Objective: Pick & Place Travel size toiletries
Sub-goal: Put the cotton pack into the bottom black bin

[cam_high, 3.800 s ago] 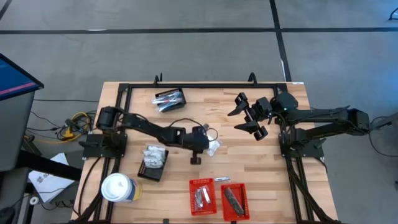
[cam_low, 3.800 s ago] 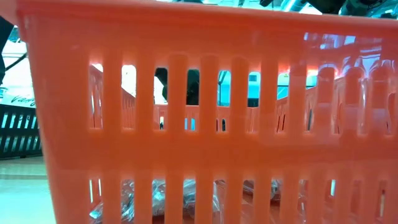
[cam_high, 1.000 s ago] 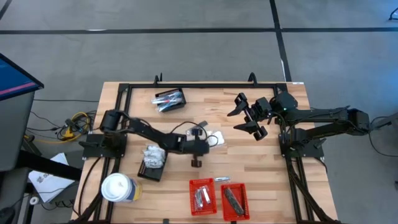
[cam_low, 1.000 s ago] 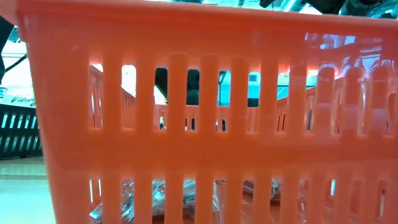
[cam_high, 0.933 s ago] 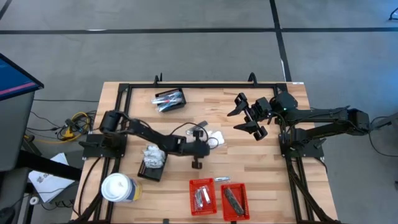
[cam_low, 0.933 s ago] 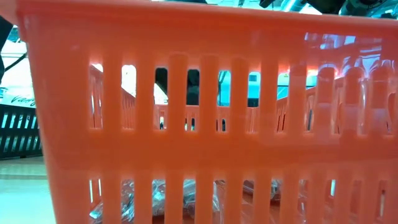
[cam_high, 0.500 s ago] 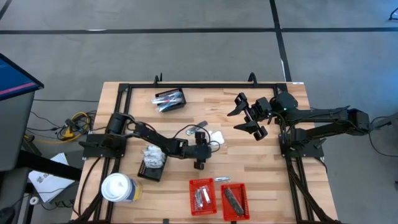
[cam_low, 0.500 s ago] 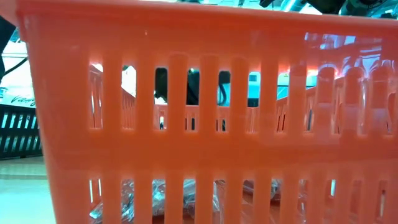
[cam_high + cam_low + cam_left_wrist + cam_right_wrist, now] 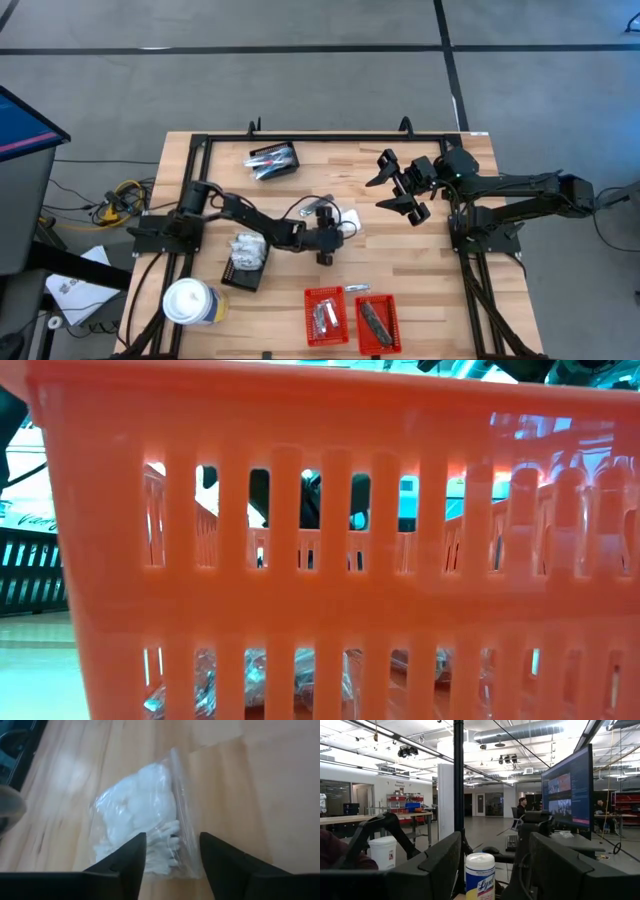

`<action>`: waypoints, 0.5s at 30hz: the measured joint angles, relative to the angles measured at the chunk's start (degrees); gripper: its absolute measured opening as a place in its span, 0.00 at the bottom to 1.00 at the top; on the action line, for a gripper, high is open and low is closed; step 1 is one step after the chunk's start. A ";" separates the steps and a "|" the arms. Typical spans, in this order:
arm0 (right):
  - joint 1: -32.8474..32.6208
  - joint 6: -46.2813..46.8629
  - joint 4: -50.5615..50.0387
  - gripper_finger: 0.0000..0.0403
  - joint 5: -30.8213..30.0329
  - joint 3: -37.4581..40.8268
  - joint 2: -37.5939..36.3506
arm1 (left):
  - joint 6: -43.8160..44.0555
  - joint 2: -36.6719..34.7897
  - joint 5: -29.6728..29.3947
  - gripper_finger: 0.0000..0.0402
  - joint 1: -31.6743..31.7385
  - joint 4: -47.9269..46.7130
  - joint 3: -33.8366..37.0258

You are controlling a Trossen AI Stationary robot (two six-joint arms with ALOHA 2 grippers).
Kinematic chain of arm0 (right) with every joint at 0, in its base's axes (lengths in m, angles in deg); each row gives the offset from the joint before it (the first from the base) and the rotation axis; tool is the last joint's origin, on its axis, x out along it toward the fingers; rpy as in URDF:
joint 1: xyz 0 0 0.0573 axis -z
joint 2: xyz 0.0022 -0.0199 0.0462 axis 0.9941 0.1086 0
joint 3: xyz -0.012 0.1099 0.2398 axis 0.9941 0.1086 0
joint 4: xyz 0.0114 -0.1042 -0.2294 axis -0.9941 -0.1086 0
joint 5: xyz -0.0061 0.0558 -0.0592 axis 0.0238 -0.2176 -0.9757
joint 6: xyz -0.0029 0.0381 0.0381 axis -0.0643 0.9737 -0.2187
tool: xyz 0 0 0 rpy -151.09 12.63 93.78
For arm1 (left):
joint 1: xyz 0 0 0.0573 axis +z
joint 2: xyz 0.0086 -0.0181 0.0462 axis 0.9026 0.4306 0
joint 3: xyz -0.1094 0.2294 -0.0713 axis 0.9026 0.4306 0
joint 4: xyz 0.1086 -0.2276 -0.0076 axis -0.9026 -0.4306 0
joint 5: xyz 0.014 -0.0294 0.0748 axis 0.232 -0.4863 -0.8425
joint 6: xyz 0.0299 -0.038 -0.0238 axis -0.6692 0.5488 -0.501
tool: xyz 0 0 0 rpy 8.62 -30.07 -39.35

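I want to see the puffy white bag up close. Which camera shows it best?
The left wrist view: the clear-wrapped white packet fills the picture, lying on the wooden table just ahead of the open left gripper. The high view shows only a small white patch by that gripper. The low and right wrist views don't show it.

Two red slotted baskets were noted at lower centre, a white lidded cup at lower left, a black basket toward upper centre.

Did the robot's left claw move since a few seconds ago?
Yes. In the high view the left gripper has shifted slightly to the right.
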 joint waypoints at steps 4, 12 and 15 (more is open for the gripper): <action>0.00 0.00 -0.01 0.57 0.00 0.00 0.01 | -0.06 0.05 -0.71 0.37 1.00 -0.38 0.06; -0.04 0.00 -0.02 0.57 0.00 0.00 0.01 | 0.23 0.13 -0.98 0.11 2.10 -0.64 0.10; -0.04 0.00 -0.02 0.57 0.00 0.00 0.01 | 0.25 0.13 -1.60 0.02 2.16 -0.60 0.12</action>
